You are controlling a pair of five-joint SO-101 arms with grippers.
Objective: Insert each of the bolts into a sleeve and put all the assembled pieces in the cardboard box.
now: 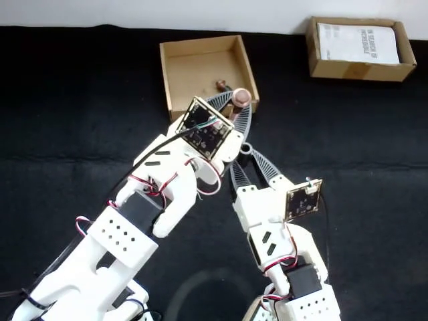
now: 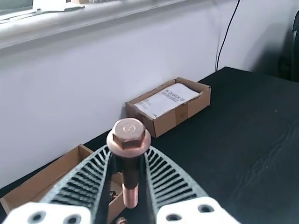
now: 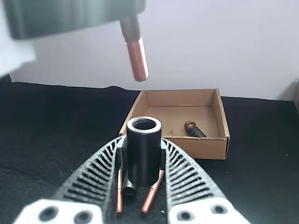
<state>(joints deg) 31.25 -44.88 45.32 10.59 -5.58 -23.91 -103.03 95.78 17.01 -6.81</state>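
Alignment before insertion. The copper bolt (image 2: pixel 128 140) is clamped in the left gripper (image 2: pixel 128 161), head up, long axis near vertical, threaded tip pointing down. The black sleeve (image 3: pixel 144 154) is grasped upright by the right gripper (image 3: pixel 144 140), bore open upward. The tip is shown above the bore, apart from it, nearly in line; the cardboard box (image 3: pixel 219 142) lies beyond the sleeve.

I get a steep look down on the tabletop (image 1: pixel 60 93) from my high camera, well overhead. Each wrist camera rides close behind its own hand, the left hand (image 2: pixel 128 156) and the right hand (image 3: pixel 144 140), and faces the white wall (image 3: pixel 224 42). All three views share the open cardboard box (image 1: pixel 200 70) (the left wrist view barely clips it).
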